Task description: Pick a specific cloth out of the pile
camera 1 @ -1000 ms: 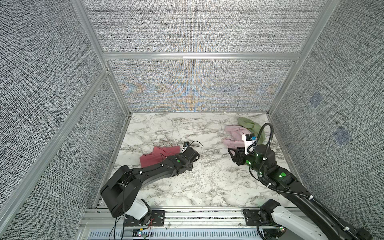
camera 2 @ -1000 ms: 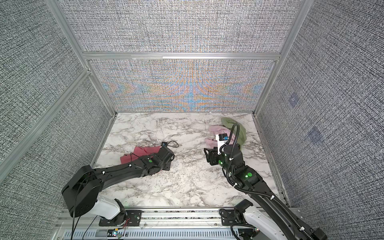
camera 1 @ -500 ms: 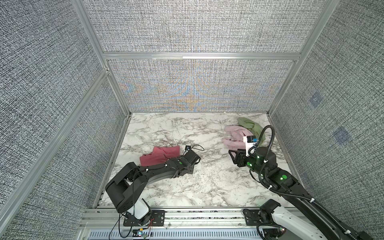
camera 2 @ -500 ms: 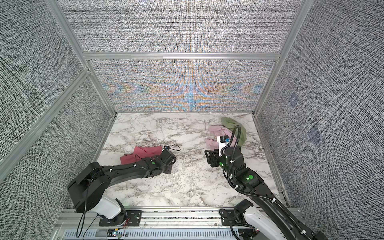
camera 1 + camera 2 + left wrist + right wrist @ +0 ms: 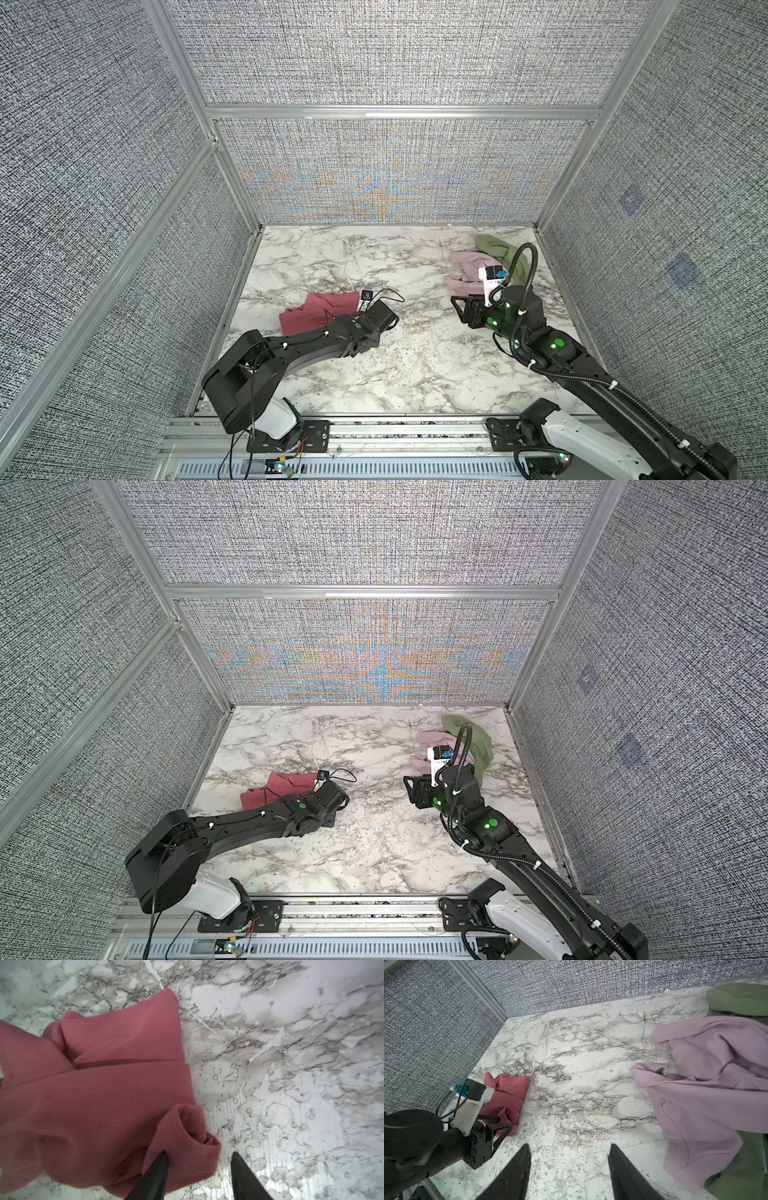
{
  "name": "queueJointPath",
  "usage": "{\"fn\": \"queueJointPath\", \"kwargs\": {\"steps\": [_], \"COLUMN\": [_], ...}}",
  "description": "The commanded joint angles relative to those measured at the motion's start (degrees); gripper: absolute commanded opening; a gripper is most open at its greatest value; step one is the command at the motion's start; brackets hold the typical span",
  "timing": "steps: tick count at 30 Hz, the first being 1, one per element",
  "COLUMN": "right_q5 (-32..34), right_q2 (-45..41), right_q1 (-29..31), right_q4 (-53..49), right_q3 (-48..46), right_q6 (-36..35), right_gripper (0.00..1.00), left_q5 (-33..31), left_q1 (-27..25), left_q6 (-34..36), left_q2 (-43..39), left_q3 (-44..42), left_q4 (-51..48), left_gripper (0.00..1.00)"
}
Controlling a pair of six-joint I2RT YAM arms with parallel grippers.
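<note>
Rose-red ribbed knit is what I see first: the cloth (image 5: 104, 1095) lies alone on the left part of the marble table (image 5: 415, 365), well apart from the pile (image 5: 478, 746) in the far right corner. In both top views it is a flat, folded shape, and my left arm covers its near edge. From the left wrist camera the fine ribs are clear. The fabric makes 2 broad folds, and 1 edge is rolled into a soft tube like a cuff.

The left gripper (image 5: 199, 1153) is released. Its 2 black pointed fingers (image 5: 158, 1169) stand apart. One tip lies over the rolled edge, and I cannot tell if it touches the fabric. The other tip is over bare marble, just beside the cloth. Nothing is pinched between them.

The right gripper (image 5: 570, 1146) is also released. Its jaws are wide apart above bare table, with no fabric between them.

From the right wrist camera the pale pink cloth (image 5: 706, 1088) is near this gripper. It is a thin knit, spread out in loose waves with a narrow hem. It lies partly on the olive green cloth (image 5: 737, 999), which is thicker and smoother and is bunched near the back wall.

The table is white with grey veins and many fine scratches.
</note>
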Motion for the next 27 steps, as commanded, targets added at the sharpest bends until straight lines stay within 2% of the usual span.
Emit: {"fn": "queueJointPath", "kwargs": {"steps": [1, 14, 17, 22, 27], "right_q5": [-0.8, -0.7, -0.6, -0.6, -0.2], "right_q2": [0.5, 0.7, 1.6, 1.4, 0.8], "right_q1": [0.1, 0.1, 0.1, 0.0, 0.1], "right_q4": [1.9, 2.8, 2.5, 1.9, 2.0], "right_q3": [0.1, -0.7, -0.1, 0.6, 0.7], "right_q6": [0.1, 0.0, -0.3, -0.6, -0.7], "right_gripper": [0.61, 0.61, 0.61, 0.61, 0.61], "left_q5": [-2.1, -2.6, -2.1, -1.1, -0.3], "left_q1": [0.0, 0.1, 0.2, 0.2, 0.2], "left_q6": [-1.5, -0.1, 0.3, 0.7, 2.7], "left_q2": [1.0, 7.5, 8.8, 10.6, 9.8], "left_q3": [-0.8, -1.2, -1.7, -1.0, 3.2], "left_q4": [-1.8, 2.2, 4.2, 5.8, 7.1], "left_gripper": [0.52, 0.49, 0.39, 0.00, 0.00]}}
